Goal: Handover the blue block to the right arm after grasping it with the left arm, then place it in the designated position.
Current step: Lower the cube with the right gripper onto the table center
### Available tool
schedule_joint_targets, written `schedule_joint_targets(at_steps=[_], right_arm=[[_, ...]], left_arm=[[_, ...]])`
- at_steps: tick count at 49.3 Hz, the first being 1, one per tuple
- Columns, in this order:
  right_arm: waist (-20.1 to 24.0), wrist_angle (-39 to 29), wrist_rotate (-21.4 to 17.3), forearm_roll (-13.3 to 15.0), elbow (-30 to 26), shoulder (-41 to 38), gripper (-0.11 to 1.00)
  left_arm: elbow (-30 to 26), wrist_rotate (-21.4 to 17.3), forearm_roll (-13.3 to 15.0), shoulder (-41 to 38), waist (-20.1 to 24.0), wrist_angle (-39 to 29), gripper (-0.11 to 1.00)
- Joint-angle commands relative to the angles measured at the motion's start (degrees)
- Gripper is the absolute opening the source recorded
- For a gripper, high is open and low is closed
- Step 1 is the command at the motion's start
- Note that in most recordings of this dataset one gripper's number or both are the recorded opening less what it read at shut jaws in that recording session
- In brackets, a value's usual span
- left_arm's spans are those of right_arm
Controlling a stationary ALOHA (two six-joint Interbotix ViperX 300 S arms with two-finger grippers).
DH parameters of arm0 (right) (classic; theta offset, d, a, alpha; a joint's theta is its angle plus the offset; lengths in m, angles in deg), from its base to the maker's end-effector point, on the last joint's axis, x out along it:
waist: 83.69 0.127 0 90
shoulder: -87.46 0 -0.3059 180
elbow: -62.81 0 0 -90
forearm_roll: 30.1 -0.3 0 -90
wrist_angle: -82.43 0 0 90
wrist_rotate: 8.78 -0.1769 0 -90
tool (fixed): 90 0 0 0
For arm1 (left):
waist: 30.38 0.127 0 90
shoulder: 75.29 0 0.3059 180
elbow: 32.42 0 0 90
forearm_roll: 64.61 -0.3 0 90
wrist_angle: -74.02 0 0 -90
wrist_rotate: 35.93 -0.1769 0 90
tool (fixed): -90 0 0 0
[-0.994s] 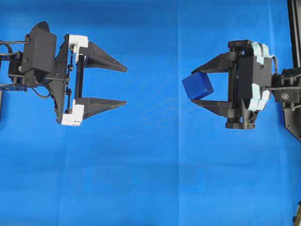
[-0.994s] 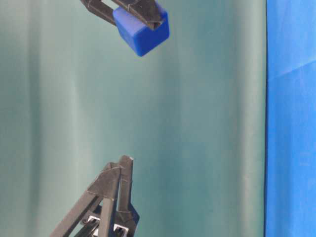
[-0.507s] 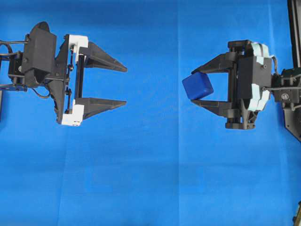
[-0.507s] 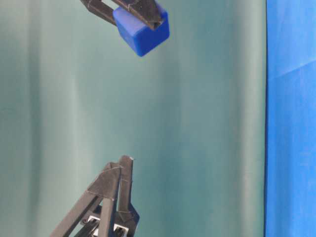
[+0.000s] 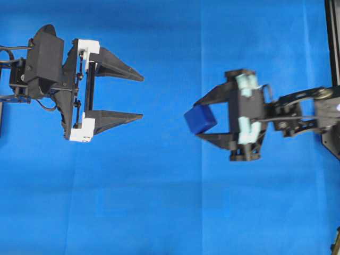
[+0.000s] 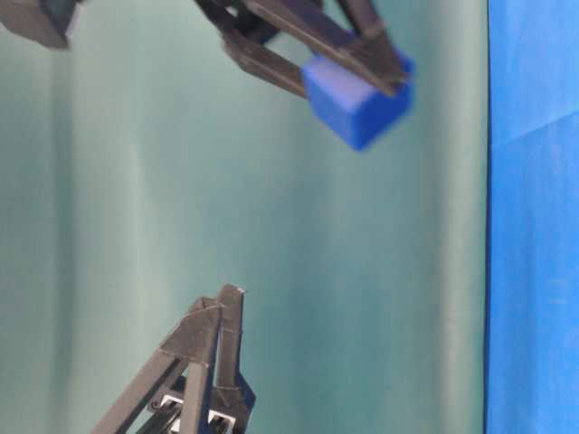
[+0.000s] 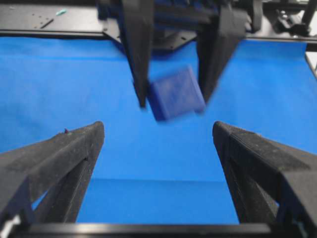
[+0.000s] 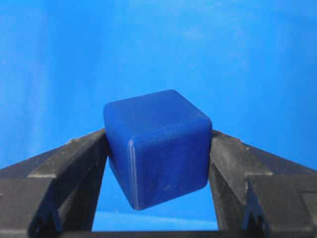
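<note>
The blue block (image 5: 200, 118) is a small dark-blue cube pinched between the tips of my right gripper (image 5: 197, 119), which is shut on it above the blue cloth (image 5: 159, 202). In the right wrist view the block (image 8: 157, 148) sits tilted between the two black fingers (image 8: 74, 163). My left gripper (image 5: 142, 96) hangs to the left with its pointed fingers spread wide and nothing between them. From the left wrist the block (image 7: 176, 93) shows blurred ahead of the open left gripper (image 7: 157, 129), apart from it. In the table-level view the block (image 6: 357, 104) hangs above the left fingers (image 6: 222, 312).
The blue cloth covers the whole table. A black frame post (image 5: 332, 37) runs along the right edge. A black base plate (image 7: 49, 20) lies beyond the cloth's far edge. A teal backdrop (image 6: 271, 226) stands behind the arms.
My right gripper has swung left and a little down with the block, toward the left gripper. The left arm has not moved and stays open.
</note>
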Motion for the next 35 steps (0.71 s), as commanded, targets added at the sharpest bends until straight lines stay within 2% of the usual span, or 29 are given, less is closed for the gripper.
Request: schedule_joint_targets(at_steps=[1, 20, 35], right_arm=[[-0.5, 2.6, -0.5, 0.1, -1.4, -1.9, 0.52], [-3.1, 14.6, -0.7, 0.0, -3.4, -14.9, 0.52], [-3.4, 17.5, -0.7, 0.1, -6.8, -22.9, 0.52]], left_arm=[[-1.4, 0.0, 0.1, 0.9, -0.1, 0.6, 0.93], [-1.3, 0.0, 0.0, 1.0, -0.1, 0.6, 0.93], [-1.4, 0.0, 0.0, 0.9, -0.1, 0.6, 0.93]])
